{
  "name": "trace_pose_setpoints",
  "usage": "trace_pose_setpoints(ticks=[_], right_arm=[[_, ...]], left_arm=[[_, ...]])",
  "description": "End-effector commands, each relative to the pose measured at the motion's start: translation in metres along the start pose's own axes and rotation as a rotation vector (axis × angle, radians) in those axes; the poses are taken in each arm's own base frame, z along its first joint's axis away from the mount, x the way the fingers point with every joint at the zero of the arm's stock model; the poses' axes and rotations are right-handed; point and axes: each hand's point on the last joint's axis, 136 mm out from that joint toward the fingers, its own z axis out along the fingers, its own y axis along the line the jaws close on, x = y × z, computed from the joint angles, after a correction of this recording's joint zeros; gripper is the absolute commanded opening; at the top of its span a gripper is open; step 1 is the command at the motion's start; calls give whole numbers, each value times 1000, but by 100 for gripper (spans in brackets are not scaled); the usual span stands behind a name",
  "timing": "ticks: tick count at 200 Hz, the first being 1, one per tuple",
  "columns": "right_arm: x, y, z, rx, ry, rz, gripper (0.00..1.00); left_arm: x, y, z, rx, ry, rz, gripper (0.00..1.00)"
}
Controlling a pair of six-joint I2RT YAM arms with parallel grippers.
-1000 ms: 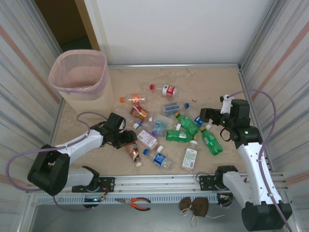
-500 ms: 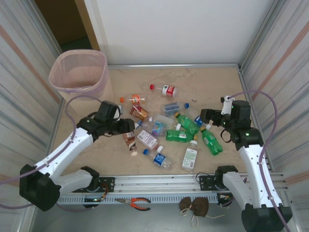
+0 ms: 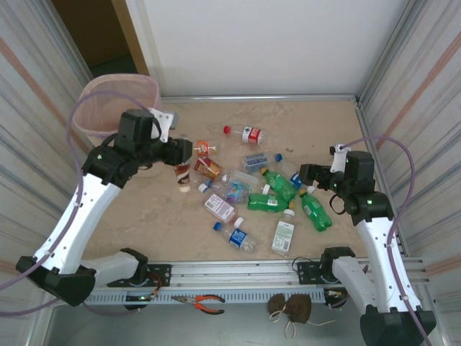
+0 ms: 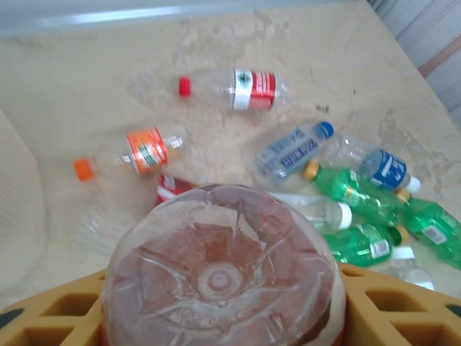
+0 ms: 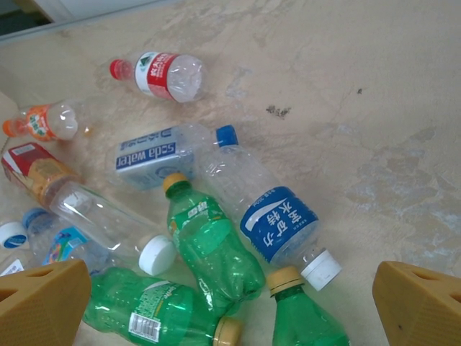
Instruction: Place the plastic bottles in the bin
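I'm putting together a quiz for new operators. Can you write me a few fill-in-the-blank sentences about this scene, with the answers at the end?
1. The bottle clamped in the left gripper is ____ in colour.
2. The bin stands at the far ____ corner of the table.
3. The right gripper has its jaws ____ above the green bottles.
4. The red-labelled bottle lying farthest back has a ____ cap.

Missing words: brown; left; open; red.

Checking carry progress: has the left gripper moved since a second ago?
Yes. The left gripper, shut on the brown bottle, has travelled away from the near rail toward the bin.
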Motion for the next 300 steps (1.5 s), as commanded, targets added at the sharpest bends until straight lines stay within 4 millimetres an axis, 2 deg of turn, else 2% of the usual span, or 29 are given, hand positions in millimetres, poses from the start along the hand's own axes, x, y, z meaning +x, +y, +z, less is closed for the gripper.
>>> trace_pose_setpoints(ticks=[1,58,103,127,168,198,230,271,300], right_arm=[[-9,3,-10,5,-28,5,99],[-14,6,-18,5,-46,13,99],[-20,7,-24,14,-54,14,99],[-24,8,-28,17,-68,9,99],[-26,8,-28,21,-61,6,99],[-27,7,-29,28,-61,6,99],[-25,7,-28,29,-52,10,99],[-23,9,-25,17,-40,20,99],[-23,14,-20,-6,-26,25,99]], left_arm=[[-18,18,-16,-79,-9,134,56],[-87,57,-52,-152,-167,171,55],[-136,92,-73,-200,-282,158,54],[-154,110,-74,-210,-311,141,53],[-167,152,-53,-243,-298,101,53],[-164,182,-24,-262,-244,76,53],[-144,208,18,-257,-145,55,53],[-92,230,72,-226,6,-6,52],[-43,244,111,-223,135,-55,52]])
